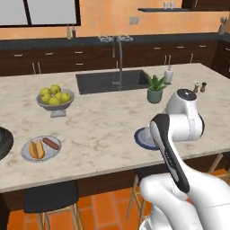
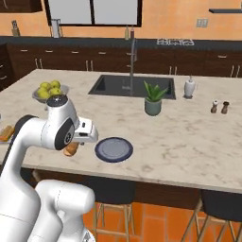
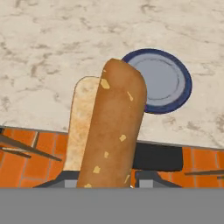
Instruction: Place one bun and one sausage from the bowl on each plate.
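Observation:
My gripper (image 3: 107,180) is shut on a tan-orange bun (image 3: 111,131), which stands up between the fingers in the hand view. The bun hangs over the counter's front edge, just left of the dark blue-grey plate (image 3: 164,81), which holds nothing. In the right base view the held bun (image 2: 72,149) peeks out under the wrist, left of the blue plate (image 2: 113,149). The pale plate (image 1: 26,155) at front left carries another bun (image 1: 37,149) and a sausage (image 1: 50,143). At the far left edge sits the dark bowl (image 1: 3,141), its inside hidden.
A pedestal bowl of yellow-green fruit (image 1: 55,99) stands behind the pale plate. A potted plant (image 2: 152,99) is behind the blue plate, with the sink (image 2: 132,86) and faucet beyond. A soap bottle (image 2: 189,88) and two shakers (image 2: 220,107) stand to the right. Stools sit below the counter edge.

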